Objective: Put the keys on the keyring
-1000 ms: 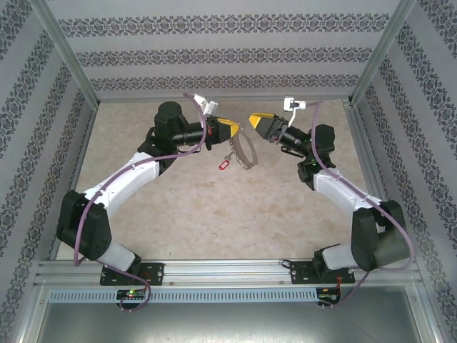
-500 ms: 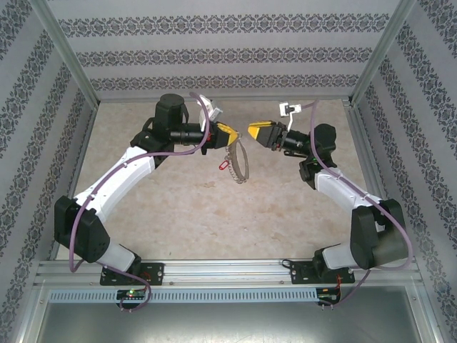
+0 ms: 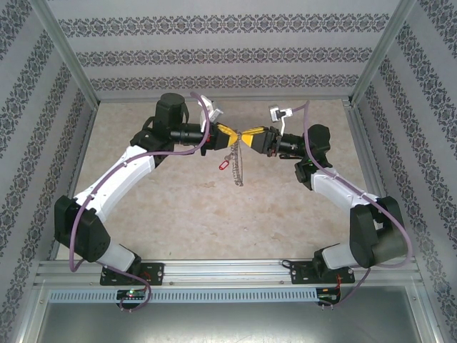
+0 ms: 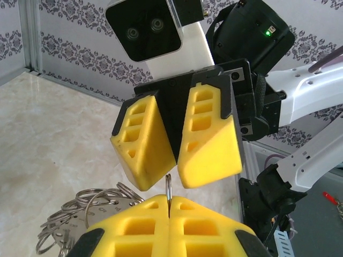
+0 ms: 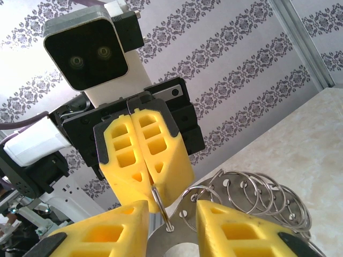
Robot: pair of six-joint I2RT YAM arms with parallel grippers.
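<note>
Keyring: big thin grey metal loop [image 3: 238,163], stiff, fringed with small shiny rings, hanging over the far middle of the desk [image 3: 214,221].
Key: small, red plastic head [image 3: 224,163], lying on the desk.
Left tool [image 4: 169,206]: yellow fingers pinch one thin ring, holding it up.
Right tool [image 4: 172,179]: fingers slightly apart around that ring, probably to grab it.

White-black arms [image 3: 121,171], purple cables [image 3: 410,236], yellow fingers [image 4: 209,139].

Upper centre: left gripper [image 3: 228,134] and right gripper [image 3: 249,136] nearly meet; below them hangs the keyring [image 3: 238,163], and the red key [image 3: 223,164] lies on the desk.
</note>
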